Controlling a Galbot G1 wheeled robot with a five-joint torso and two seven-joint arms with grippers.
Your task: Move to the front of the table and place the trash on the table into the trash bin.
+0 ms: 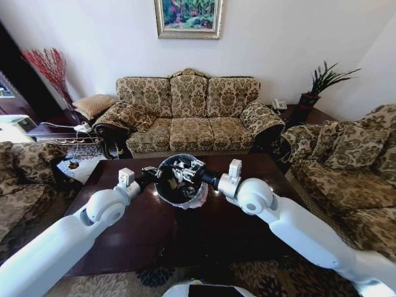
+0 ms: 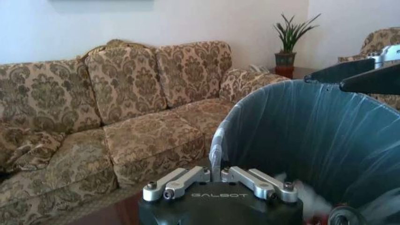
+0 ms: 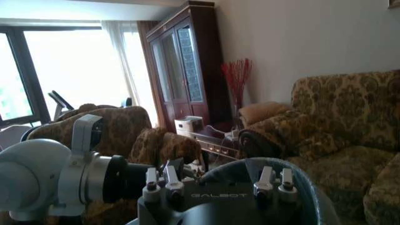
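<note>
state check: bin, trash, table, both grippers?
trash bin: upright on the table, held by the left gripper, liner over its rim
trash: white tissue and other scraps inside the bin
table: top bare around the bin
left gripper: shut on the bin's rim
right gripper: over the bin's opposite rim

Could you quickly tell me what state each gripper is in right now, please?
Left gripper: shut on the trash bin rim, holding it above the table.
Right gripper: over the bin's opening; open.
</note>
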